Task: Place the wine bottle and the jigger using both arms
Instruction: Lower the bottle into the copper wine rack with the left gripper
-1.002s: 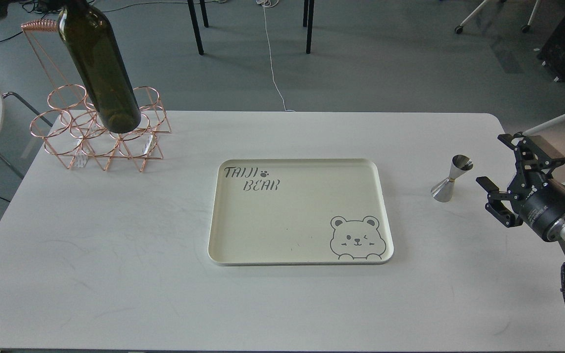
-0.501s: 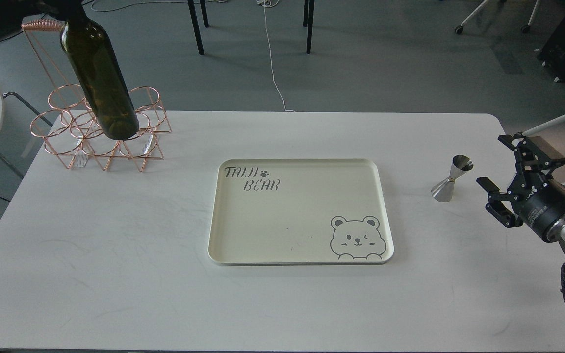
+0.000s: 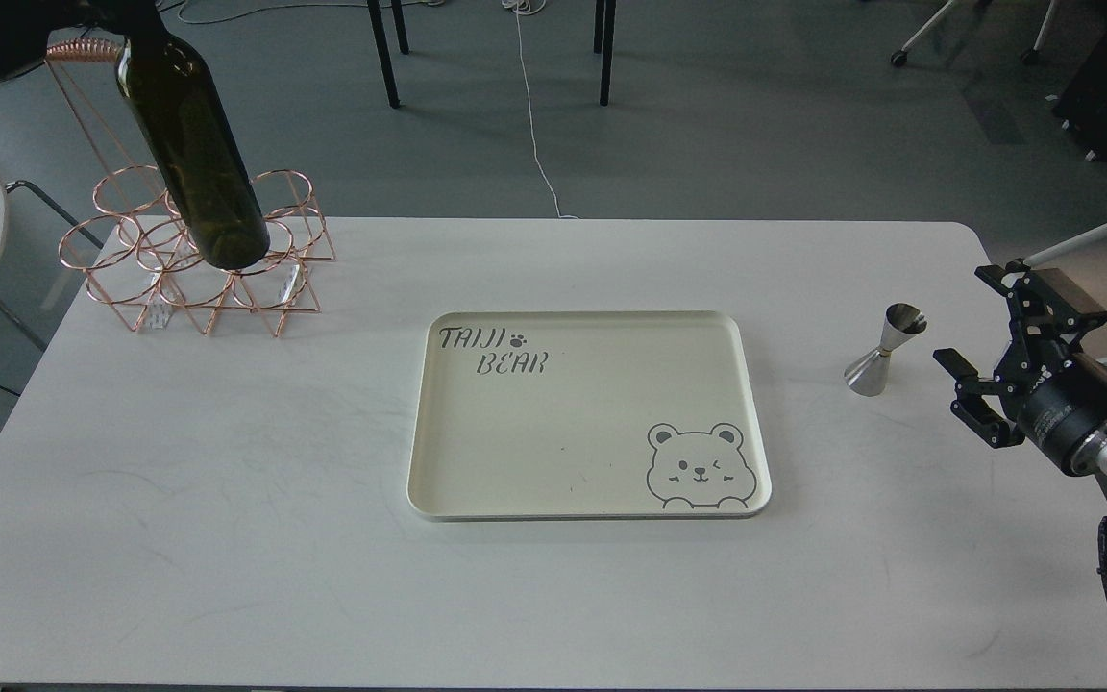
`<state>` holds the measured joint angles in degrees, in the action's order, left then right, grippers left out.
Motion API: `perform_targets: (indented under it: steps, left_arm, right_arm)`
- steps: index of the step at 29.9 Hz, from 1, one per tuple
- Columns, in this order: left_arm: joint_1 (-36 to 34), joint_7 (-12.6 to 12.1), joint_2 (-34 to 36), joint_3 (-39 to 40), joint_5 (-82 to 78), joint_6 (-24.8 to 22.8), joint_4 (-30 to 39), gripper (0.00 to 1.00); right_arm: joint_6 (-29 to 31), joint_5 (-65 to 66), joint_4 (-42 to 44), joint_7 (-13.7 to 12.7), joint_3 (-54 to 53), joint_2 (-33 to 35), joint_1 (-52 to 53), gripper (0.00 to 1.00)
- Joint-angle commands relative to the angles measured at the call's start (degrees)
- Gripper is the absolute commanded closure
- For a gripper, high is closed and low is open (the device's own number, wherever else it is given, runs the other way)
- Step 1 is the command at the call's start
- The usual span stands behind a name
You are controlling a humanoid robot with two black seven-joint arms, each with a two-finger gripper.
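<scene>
Nearest on the white table (image 3: pixel 227 538) lies one cream tray (image 3: pixel 588 500), printed with "TAIJI BEAR" and a winking bear, with nothing on it.

To the right, at about the tray's depth, the right gripper (image 3: pixel 981 338) comes in from the right edge, its two black fingers spread wide and holding nothing. One steel jigger (image 3: pixel 885 350) stands upright on the table just to the left of those fingers — near them but apart, outside the jaws, and between the gripper and the tray's right rim.

Farther back, at the table's far left corner, stands one copper wire rack (image 3: pixel 198 250) made of rings and triangles, with a tall coiled handle rising at its left. One wine bottle (image 3: pixel 190 144), dark olive-green, hangs tilted above the rack, base down over the rings and neck leaning up toward the top left. Its neck runs into a dark mass at the frame's top-left corner; the left gripper cannot be made out there, so how its jaws stand cannot be told. Whether the bottle's base touches the rack cannot be told either.

Beyond the table, grey floor, a white cable (image 3: pixel 536 144) and black furniture legs (image 3: pixel 382 53).
</scene>
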<state>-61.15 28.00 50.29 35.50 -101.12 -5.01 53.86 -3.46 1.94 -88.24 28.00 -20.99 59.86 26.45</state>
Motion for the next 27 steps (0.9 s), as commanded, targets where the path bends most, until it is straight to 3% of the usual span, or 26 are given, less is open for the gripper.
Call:
perform_targets:
  steps: [1, 27]
  left_arm:
    - [-0.02, 0.0, -0.9, -0.08, 0.14, 0.0, -0.77, 0.98]
    - [-2.13, 0.0, -5.29, -0.08, 0.23, 0.52, -7.8, 0.97]
  right_arm:
    - [0.03, 0.0, 0.0, 0.0, 0.07, 0.0, 0.0, 0.02]
    - [0.03, 0.0, 0.0, 0.0, 0.33, 0.08, -0.08, 0.02]
